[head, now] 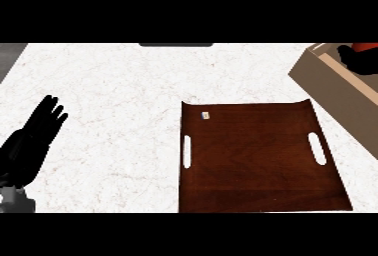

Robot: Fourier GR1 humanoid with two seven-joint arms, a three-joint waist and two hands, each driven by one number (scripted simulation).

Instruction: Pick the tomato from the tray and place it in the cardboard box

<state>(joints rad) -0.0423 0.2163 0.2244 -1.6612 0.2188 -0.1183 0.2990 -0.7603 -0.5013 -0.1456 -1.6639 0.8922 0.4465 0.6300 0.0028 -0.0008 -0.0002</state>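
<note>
The white marbled table (pixel 111 100) fills the view. On its near right part lies the dark brown wooden tray (pixel 258 160), flat, with a slot handle at each side and a small pale label near its far left corner; nothing else lies on it. At the table's far right corner stands the cardboard box (pixel 332 85), open at the top and cut off by the view's edge. Over the box's opening is the right hand (pixel 354 57), dark and only partly in view, its fingers curled round the tomato (pixel 365 46), of which just a red sliver shows at the top right; it appears to be held above or just inside the box, though the view is too cropped there to say which. The left hand (pixel 33 140) rests near the table's left edge, fingers straight and released, holding nothing.

A tomato is likely light, smooth-skinned and soft enough to bruise, so it is best cupped round its widest part and not pinched, then lowered well into the box before the fingers let go.
</note>
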